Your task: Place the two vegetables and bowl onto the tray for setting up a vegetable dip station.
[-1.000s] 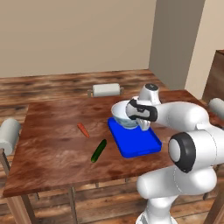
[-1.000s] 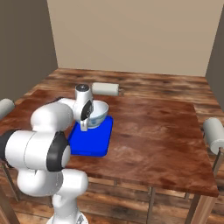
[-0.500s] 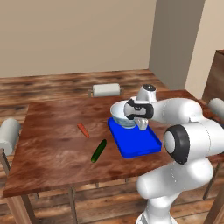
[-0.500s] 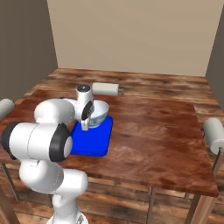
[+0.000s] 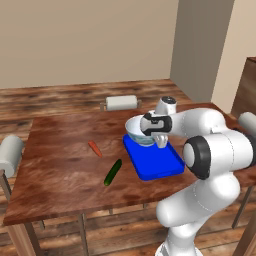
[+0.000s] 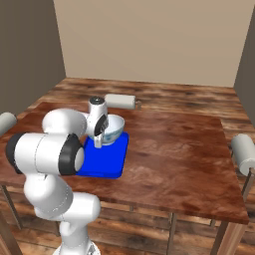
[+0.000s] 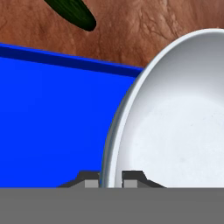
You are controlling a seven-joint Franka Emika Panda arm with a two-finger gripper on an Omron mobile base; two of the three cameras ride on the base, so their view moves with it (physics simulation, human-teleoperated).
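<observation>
The pale glossy bowl (image 5: 136,131) (image 6: 116,126) (image 7: 175,131) is at the far end of the blue tray (image 5: 156,164) (image 6: 104,160) (image 7: 52,113). I cannot tell whether it rests on the tray or hangs just above it. My gripper (image 5: 161,142) (image 6: 98,142) (image 7: 110,180) is shut on the bowl's rim, one finger inside and one outside. The orange carrot (image 5: 94,148) and the dark green cucumber (image 5: 113,172) (image 7: 74,12) lie on the wooden table to the left of the tray.
White cylindrical rolls stand around the table: one at the far edge (image 5: 121,102) (image 6: 121,101), one at the left (image 5: 10,152) (image 6: 6,120) and one at the right (image 5: 247,121) (image 6: 244,152). The table's right half (image 6: 184,149) is bare wood.
The arm's elbow has shifted slightly to the left. The bowl and the gripper stay over the tray's far end with almost no movement.
</observation>
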